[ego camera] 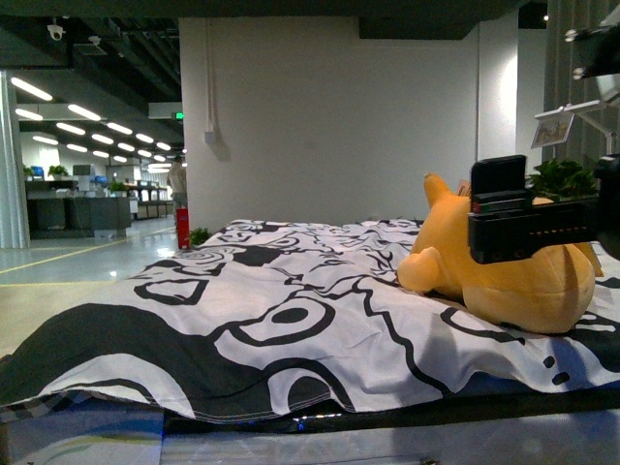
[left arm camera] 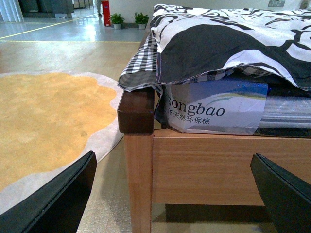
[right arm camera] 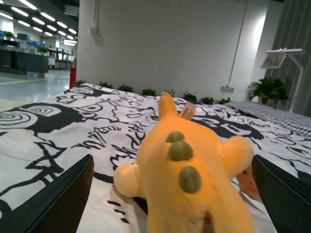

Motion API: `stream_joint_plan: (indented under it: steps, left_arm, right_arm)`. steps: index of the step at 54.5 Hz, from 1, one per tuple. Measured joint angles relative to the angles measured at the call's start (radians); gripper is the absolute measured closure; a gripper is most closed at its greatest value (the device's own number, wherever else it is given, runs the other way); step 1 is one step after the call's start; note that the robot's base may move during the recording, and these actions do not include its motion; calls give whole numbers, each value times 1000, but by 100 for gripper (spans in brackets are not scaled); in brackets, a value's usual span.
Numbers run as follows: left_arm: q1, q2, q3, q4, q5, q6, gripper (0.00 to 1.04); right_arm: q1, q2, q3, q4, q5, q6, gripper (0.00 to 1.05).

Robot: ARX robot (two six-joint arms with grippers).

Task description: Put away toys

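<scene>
On the bedspread point(ego camera: 291, 320), plush toy point(ego camera: 523, 286) points lengthwise away from spread right jaws; left jaws spread

Rows of ceiling strip lights point(ego camera: 87, 121) brighten the far left of the front view and leave a pale glare on the polished floor point(ego camera: 77, 257); the white wall point(ego camera: 329, 116) is evenly lit. The plush toy point(ego camera: 513, 281) throws a soft shadow on the patterned cover point(ego camera: 291, 310); in the right wrist view its nearest part looks slightly soft. In the left wrist view a dark shadow lies under the bed frame point(left arm camera: 204, 165).
</scene>
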State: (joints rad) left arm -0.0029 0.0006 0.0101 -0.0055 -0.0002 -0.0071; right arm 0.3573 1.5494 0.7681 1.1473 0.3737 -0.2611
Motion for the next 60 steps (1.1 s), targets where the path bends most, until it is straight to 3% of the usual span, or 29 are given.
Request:
stream_joint_plan:
  steps: [26,41,60]
  left_arm:
    - [0,0,0,0,0,0,6]
    - [0,0,0,0,0,0,6]
    - [0,0,0,0,0,0,6]
  right_arm:
    - [64,225,251,58,46,-208,7]
    - [-5,281,359,-39,61,-230,7]
    - [-83,283,328,-135,38,-182,7]
